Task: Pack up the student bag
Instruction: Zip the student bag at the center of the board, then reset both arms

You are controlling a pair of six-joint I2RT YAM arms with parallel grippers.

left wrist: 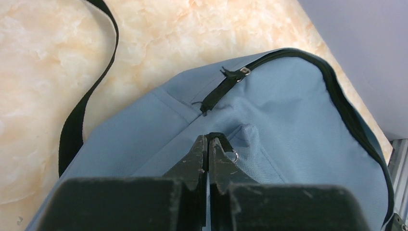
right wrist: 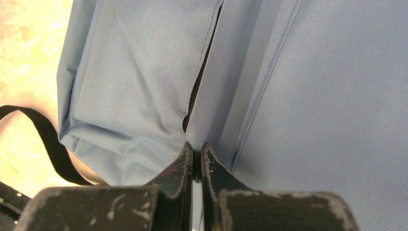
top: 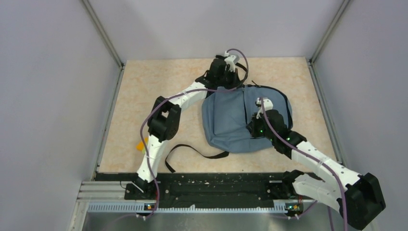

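Marbled beige tabletop (top: 144, 86) boxed in by grey walls, and the student bag (top: 231, 120) is lying flat on it, a bit right of centre, with one black strap (left wrist: 76, 120) trailing off its near-left side onto the table.

Both arms are on the bag. The left gripper (left wrist: 210, 144) is at the bag's far edge with its fingers pressed together on a small black tab with a metal ring, which looks to me like a zip pull (left wrist: 233, 155). A second black tab (left wrist: 226, 84) sits a little further along the bag's zip, untouched.

The right gripper (right wrist: 195, 156) is over the bag's near-right part, pinching a fold of fabric right at the end of a dark slit (right wrist: 197, 91), probably the front pocket opening.

My guess is that one arm anchors the fabric while the other works the zip, since soft cloth would just drag along otherwise. I don't see anything to pack yet.
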